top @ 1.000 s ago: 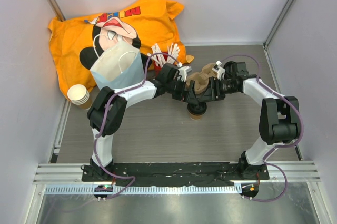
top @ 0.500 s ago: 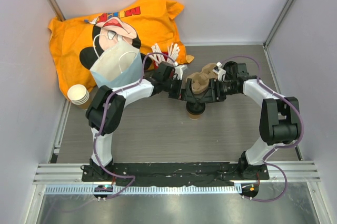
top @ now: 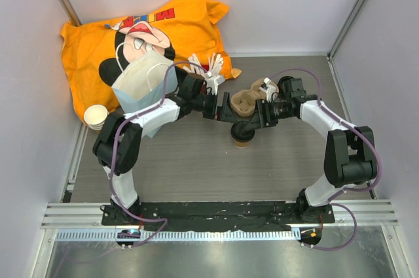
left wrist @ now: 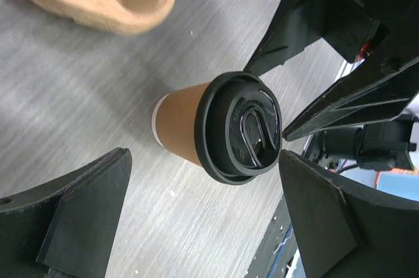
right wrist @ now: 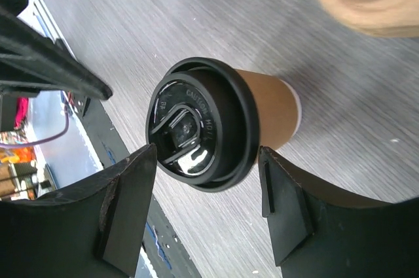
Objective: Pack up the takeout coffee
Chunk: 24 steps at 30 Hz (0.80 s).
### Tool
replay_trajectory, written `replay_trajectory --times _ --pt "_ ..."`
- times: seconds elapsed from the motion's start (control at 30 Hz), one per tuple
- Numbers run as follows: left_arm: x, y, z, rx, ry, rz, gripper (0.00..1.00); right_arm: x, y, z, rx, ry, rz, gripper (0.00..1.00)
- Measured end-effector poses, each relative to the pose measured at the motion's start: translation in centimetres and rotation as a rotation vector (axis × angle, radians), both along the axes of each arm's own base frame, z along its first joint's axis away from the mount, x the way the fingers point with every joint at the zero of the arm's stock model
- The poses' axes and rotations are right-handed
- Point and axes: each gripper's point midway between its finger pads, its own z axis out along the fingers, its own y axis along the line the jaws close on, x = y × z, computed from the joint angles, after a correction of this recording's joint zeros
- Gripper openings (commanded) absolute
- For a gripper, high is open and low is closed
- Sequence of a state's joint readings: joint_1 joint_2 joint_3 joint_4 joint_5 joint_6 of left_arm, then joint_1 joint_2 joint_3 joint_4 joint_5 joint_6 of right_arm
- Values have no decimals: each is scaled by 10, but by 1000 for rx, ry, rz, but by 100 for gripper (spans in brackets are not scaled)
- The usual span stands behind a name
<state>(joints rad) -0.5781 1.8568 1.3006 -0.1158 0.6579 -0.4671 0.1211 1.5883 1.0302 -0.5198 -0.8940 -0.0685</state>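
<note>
The takeout coffee is a brown paper cup with a black lid, standing upright on the grey table. It shows in the left wrist view and the right wrist view. My left gripper is open and empty, just left of and above the cup, its fingers spread wider than the lid. My right gripper is open and empty, close on the cup's right, with its fingers on either side of the lid without touching it.
A moulded pulp cup carrier lies just behind the cup. A white paper bag stands at the left on an orange printed cloth. A stack of lidless cups sits far left. A cup of white sticks stands behind.
My left arm has drawn back to the left, so its gripper sits farther from the carrier. My right gripper has barely moved. The cup has not moved.
</note>
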Motion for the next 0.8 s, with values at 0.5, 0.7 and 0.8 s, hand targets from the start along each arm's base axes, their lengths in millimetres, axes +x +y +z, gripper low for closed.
replay_trajectory --times 0.5,0.7,0.8 --pt "-13 13 -28 64 7 -14 100 1 1 -16 -51 17 -4 69" --pt "-14 14 -35 73 18 -17 100 1 4 -18 -64 11 -1 70" --pt "-15 14 -36 73 21 -18 100 1 4 -19 -64 18 -4 70"
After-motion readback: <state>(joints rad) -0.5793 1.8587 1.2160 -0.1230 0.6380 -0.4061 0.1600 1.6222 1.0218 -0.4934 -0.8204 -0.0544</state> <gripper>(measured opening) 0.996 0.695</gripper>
